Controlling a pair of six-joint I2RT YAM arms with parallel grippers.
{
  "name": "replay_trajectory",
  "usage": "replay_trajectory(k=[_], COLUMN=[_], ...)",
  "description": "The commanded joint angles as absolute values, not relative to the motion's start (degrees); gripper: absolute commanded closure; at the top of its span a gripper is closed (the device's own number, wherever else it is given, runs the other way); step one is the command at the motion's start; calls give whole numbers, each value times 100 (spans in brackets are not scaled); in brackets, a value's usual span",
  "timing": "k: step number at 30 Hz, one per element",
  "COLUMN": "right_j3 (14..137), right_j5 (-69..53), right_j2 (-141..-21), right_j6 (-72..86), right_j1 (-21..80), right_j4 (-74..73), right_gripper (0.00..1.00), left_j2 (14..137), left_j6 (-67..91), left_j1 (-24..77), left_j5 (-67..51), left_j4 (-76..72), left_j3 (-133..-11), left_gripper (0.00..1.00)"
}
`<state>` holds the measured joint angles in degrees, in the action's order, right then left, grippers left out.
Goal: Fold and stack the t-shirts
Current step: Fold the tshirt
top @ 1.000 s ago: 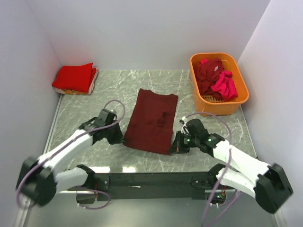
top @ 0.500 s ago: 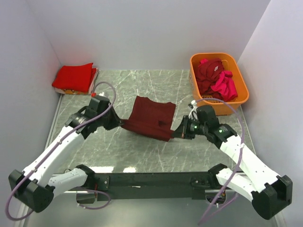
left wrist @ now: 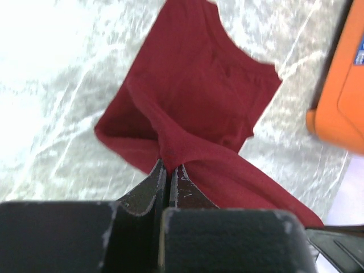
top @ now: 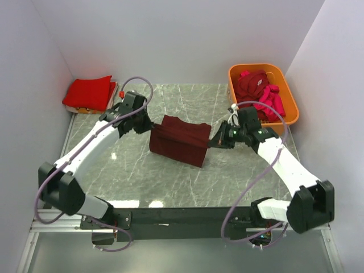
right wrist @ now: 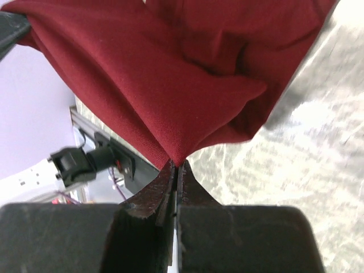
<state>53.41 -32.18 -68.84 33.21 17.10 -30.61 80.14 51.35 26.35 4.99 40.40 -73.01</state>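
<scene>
Maroon cloth is stretched between the two arms. The maroon t-shirt (top: pixel 181 142) is held up by two corners, its raised edge hanging over the half that lies on the marble table (top: pixel 170 182) at mid-table. The left gripper (top: pixel 149 126) is pinched tight on the left corner, and the right gripper (top: pixel 214 142) nips the right corner the same way. I'd judge this fold about half made. A folded red stack (top: pixel 90 92) sits in the far left corner. Crumpled shirts (top: pixel 259 94) wait in the orange basket (top: pixel 256 66), so most work remains.
</scene>
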Motion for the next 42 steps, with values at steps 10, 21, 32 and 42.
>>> replay_trajectory(k=[10,21,32,42], right_j3=[6406,7110,7506,6760], right_j5=[-3199,-2655,-2496,-2584], right_j2=[-8401,-9834,-9783,-9352], right_j6=[3322,3471,3287,3094], right_j1=[1230,1187,1204,1529], right_j4=[-2558,-2320,-2198,-1855], right_gripper=[100,93,36,35], left_j2=[10008,11205,11356,11074], left_j6=[4808,4597,4078,3569], left_j1=[2162,2022,2004,2004], left_j5=[405,334,79,-492], left_j4=[3260,3120,2988,2655], left_j3=[-8884,-9571,-9756,-8676], left_gripper=[99,97,1,1])
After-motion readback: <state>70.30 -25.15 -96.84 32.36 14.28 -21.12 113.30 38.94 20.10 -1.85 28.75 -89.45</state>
